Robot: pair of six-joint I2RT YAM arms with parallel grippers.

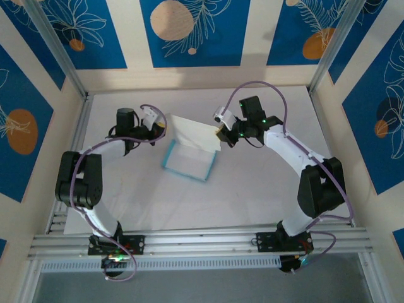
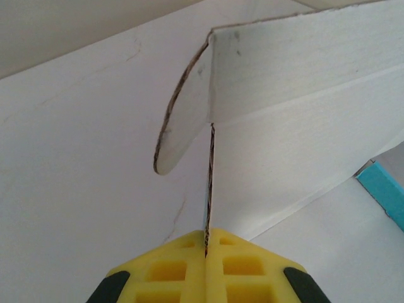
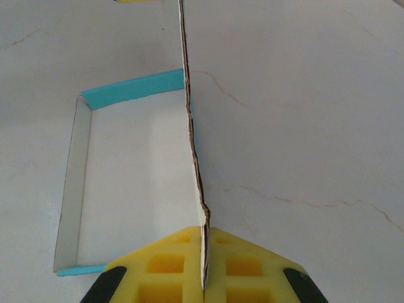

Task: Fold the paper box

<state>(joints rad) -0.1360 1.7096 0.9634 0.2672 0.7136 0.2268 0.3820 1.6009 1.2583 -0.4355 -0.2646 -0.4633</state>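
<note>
Cream walls (image 1: 189,76) carrying deep-blue panels with orange discs and white leaf outlines close the cell at 9, 12 and 3 o'clock. A matt white worktop (image 1: 252,196) spreads between them, showing thin hairline marks in the wrist views. Grey aluminium rails (image 1: 202,240) run across its 6 o'clock edge.

The left arm (image 1: 79,180), made of white links with black joints and a purple cable, rises from the rails at 7 o'clock. It bows out toward 9 o'clock and reaches in to the middle. The right arm (image 1: 322,183) mirrors it from 5 o'clock, with its elbow pushed toward 3 o'clock.

The thin-card paper box (image 1: 189,161), white inside and light blue outside, lies on the worktop at the centre, a touch toward 12 o'clock. It is a shallow rectangular tray with low blue walls. One large white flap (image 1: 196,132) stands tilted up from its 12 o'clock side.

The left end effector (image 1: 162,129) meets the 9 o'clock end of the flap, and the right end effector (image 1: 219,134) meets its 3 o'clock end. From overhead the tips are too small to judge. In the left wrist view the yellow ribbed fingers (image 2: 170,274) are pressed together on the card's edge, below a rounded tab that bends aside. In the right wrist view the yellow pads likewise pinch the card edge-on, with the tray lying toward their 10 o'clock.
</note>
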